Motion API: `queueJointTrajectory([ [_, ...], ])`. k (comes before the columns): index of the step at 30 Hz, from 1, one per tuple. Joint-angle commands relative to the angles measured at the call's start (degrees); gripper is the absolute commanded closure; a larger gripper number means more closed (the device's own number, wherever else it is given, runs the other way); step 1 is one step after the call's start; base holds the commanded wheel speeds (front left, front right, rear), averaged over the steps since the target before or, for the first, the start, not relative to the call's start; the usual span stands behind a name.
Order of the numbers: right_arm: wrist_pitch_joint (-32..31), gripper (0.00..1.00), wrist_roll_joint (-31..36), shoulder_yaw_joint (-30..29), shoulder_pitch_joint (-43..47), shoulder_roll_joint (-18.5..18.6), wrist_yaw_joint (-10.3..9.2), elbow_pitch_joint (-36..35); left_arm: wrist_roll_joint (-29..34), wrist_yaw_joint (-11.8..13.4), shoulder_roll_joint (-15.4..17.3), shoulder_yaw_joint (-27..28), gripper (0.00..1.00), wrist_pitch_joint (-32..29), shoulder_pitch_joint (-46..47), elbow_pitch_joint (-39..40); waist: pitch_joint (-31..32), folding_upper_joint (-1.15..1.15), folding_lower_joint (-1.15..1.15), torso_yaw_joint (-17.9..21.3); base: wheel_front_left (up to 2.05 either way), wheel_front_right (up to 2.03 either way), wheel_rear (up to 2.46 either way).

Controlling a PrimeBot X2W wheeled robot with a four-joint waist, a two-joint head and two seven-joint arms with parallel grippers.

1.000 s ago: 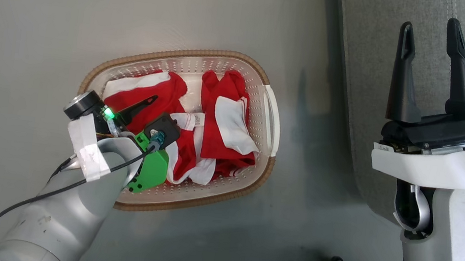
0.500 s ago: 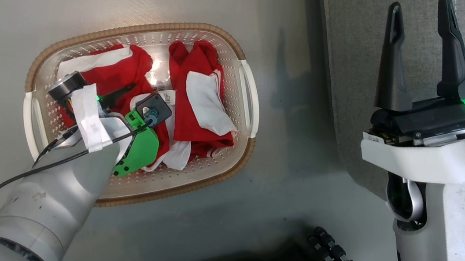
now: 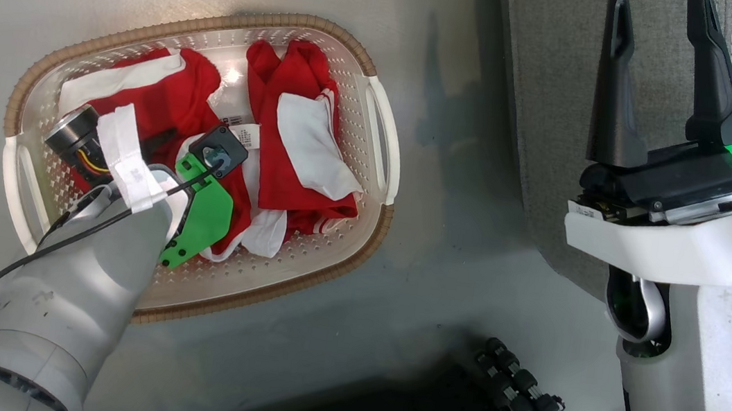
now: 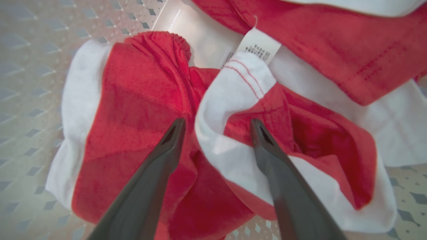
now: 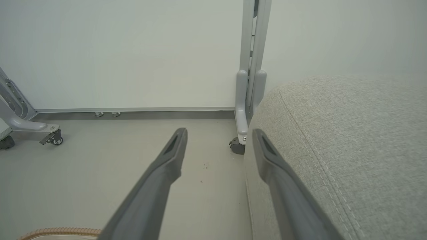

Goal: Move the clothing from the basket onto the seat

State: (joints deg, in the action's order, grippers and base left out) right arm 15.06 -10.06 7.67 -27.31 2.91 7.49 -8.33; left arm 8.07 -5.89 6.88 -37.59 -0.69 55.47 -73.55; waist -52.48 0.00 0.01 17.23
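One big grey seat [image 3: 549, 81] takes the right side. The basket [image 3: 246, 274] sits on the floor to its left, with the red and white clothing [image 3: 290, 84] heaped inside. The left gripper [image 4: 217, 125] is down in the basket, fingers spread wide astride a white-edged fold and clamping nothing. The right gripper [image 3: 655, 10] hangs at the seat's edge, equally wide, empty.

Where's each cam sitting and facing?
Head view: on the head, facing down at the basket and the seat; left forearm and open right gripper show.
Left wrist view: faces down along the open left gripper onto the clothing.
Right wrist view: faces level along the right gripper, past the seat, to a wall.
Shared: head and left wrist views both see the clothing.
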Motion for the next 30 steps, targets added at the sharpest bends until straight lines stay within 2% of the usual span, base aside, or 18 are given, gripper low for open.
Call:
queueJointTrajectory([
  [1,0.2,0.00,-0.4,0.1,-0.8,0.0,0.00,-0.2,-0.5,-0.1,0.7,0.0,0.00,0.2,1.1,-0.1,-0.4,0.00,-0.01,0.3,0.00,0.00,0.00],
  [12,0.2,0.00,-0.9,0.6,-1.3,0.0,0.00,-0.5,-2.8,-1.2,0.9,-0.8,0.00,-2.1,1.7,-0.2,-2.2,0.00,-0.01,1.1,0.00,0.00,0.00],
  [13,0.2,0.00,-0.9,0.7,-1.4,0.0,0.00,-0.5,-2.9,-1.3,0.9,-1.0,0.06,-2.1,1.8,-0.2,-2.3,0.00,-0.01,1.2,0.00,0.00,0.00],
  [14,0.2,0.00,-0.9,0.8,-1.4,0.0,0.00,-0.6,-2.9,-1.3,0.9,-1.1,0.45,-1.9,1.9,-0.2,-2.4,0.00,-0.01,1.2,0.00,0.00,0.00],
  [15,0.2,0.00,-0.9,0.8,-1.5,0.0,0.00,-0.6,-2.9,-1.4,0.9,-1.3,0.79,-1.7,2.0,-0.2,-2.5,0.00,-0.01,1.3,0.00,0.00,0.00],
  [16,0.2,0.00,-0.9,0.9,-1.6,0.0,0.00,-0.6,-3.1,-1.5,1.0,-1.4,1.00,-1.6,2.0,-0.2,-2.6,0.00,-0.01,1.3,0.00,0.00,0.00],
  [24,0.2,0.00,-0.5,0.7,-1.5,0.0,0.00,-0.2,-5.1,-1.6,0.8,-2.2,1.00,1.1,1.2,-0.2,-1.2,0.00,-0.01,1.1,0.00,0.00,0.00],
  [30,0.2,0.00,0.1,0.6,-0.4,0.0,0.00,0.7,-7.1,-1.6,-0.1,-1.5,1.00,4.2,-1.6,-0.3,3.2,0.00,-0.01,0.2,0.00,0.00,0.00],
])
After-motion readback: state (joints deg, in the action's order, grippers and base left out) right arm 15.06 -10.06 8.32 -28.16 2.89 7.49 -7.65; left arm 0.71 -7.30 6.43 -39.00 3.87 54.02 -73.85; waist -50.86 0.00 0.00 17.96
